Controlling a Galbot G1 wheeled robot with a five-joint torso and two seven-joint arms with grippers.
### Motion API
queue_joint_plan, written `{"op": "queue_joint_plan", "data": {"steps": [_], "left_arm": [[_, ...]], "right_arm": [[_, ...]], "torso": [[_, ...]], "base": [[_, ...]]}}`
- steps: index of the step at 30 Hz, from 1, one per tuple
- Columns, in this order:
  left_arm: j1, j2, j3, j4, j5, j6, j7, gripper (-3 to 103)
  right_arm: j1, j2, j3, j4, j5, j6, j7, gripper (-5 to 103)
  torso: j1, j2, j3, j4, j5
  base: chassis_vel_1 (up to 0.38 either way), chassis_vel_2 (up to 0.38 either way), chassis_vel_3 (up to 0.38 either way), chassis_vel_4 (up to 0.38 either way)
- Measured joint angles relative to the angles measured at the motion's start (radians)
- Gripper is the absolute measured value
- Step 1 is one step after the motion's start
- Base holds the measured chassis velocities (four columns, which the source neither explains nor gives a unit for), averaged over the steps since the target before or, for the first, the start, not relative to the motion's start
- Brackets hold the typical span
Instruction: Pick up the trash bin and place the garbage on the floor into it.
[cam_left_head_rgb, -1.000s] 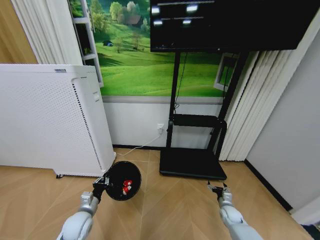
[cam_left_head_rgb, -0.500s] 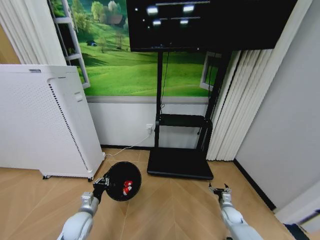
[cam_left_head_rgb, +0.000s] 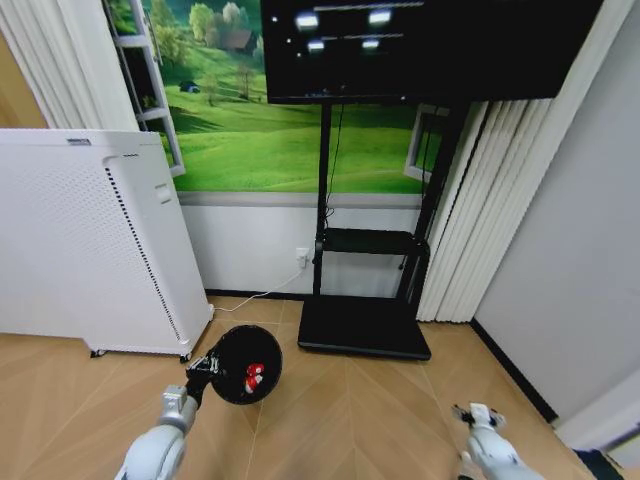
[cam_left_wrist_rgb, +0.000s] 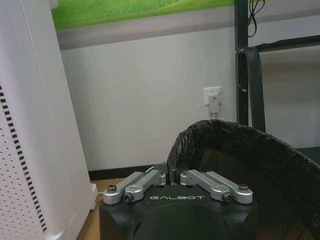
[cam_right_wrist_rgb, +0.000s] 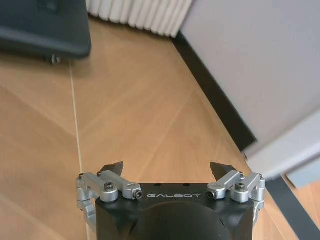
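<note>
The left gripper (cam_left_head_rgb: 207, 367) is clamped on the near rim of the small round black trash bin with dark mesh sides and a black liner (cam_left_head_rgb: 246, 362), holding it off the wooden floor (cam_left_head_rgb: 350, 420) with its mouth tipped toward the camera. Inside the bin, just beyond the gripper, lies a red-and-white crumpled wrapper (cam_left_head_rgb: 254, 375). The right gripper (cam_right_wrist_rgb: 167, 169) hangs low over bare floor, well apart from the bin, its fingers spread wide and holding nothing.
</note>
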Motion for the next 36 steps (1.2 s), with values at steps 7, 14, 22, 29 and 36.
{"op": "queue_joint_plan", "data": {"steps": [7, 14, 22, 29, 36], "left_arm": [[-0.023, 0.011, 0.012, 0.015, -0.005, 0.003, 0.000, 7], [-0.029, 0.019, 0.015, 0.019, -0.008, 0.005, 0.000, 7], [-0.023, 0.025, 0.015, 0.025, -0.008, 0.005, 0.000, 7], [-0.030, 0.028, 0.016, 0.037, -0.008, 0.005, 0.000, 7], [-0.039, 0.022, 0.025, 0.050, -0.006, 0.003, 0.000, 7]], "right_arm": [[-0.089, -0.005, 0.013, 0.055, 0.059, -0.031, 0.030, 98], [-0.117, 0.018, -0.007, 0.041, 0.057, -0.018, 0.018, 97], [-0.126, 0.024, -0.047, 0.017, 0.036, 0.012, -0.013, 97], [-0.201, 0.016, -0.043, 0.074, 0.031, 0.017, -0.012, 97], [-0.219, 0.024, -0.040, 0.066, 0.028, 0.018, -0.013, 97]], "torso": [[0.000, 0.000, 0.000, 0.0000, -0.0001], [0.000, 0.000, 0.000, -0.0001, 0.0000], [0.000, 0.000, 0.000, 0.0002, 0.0000], [0.000, 0.000, 0.000, -0.0001, 0.0000], [0.000, 0.000, 0.000, 0.0000, -0.0003]], "base": [[0.000, 0.000, 0.000, 0.000], [0.000, 0.000, 0.000, 0.000], [0.000, 0.000, 0.000, 0.000], [0.000, 0.000, 0.000, 0.000], [0.000, 0.000, 0.000, 0.000]]}}
